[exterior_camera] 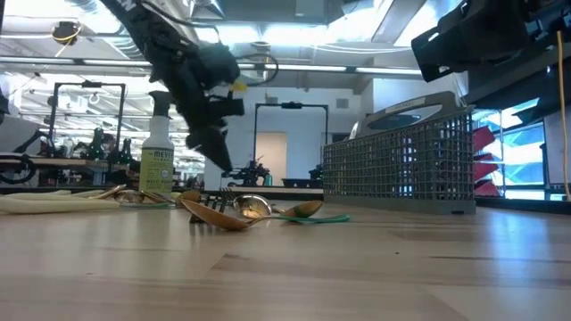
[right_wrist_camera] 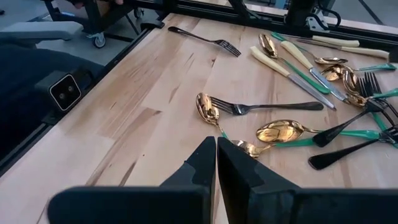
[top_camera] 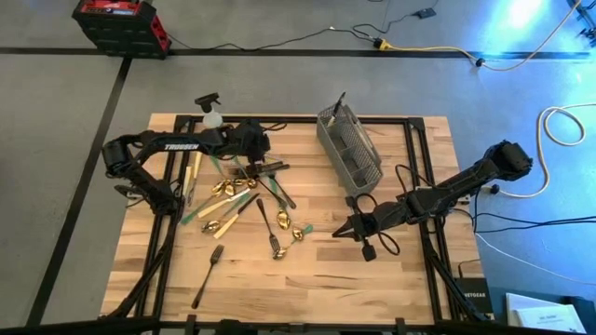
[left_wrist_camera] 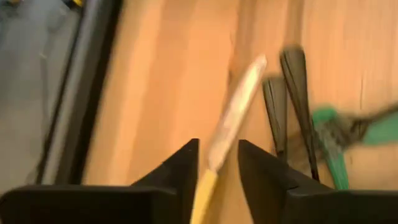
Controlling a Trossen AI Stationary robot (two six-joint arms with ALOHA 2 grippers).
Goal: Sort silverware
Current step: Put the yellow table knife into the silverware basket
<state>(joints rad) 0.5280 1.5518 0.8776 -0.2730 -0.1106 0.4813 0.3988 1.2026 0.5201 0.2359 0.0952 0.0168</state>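
Sorting looks barely begun: the silverware (top_camera: 244, 200) lies in one mixed heap on the table (top_camera: 307, 279) left of centre, gold, green-handled and dark pieces overlapping, with a lone black fork (top_camera: 209, 275) nearer the front edge. The mesh caddy (top_camera: 349, 149) holds a utensil. Left gripper (left_wrist_camera: 217, 163) is over the heap's back edge, jaws part open and straddling a cream-handled utensil (left_wrist_camera: 235, 115); contact unclear, not a firm grip. Right gripper (right_wrist_camera: 216, 163) is raised just right of the heap, fingers pressed nearly together, holding nothing.
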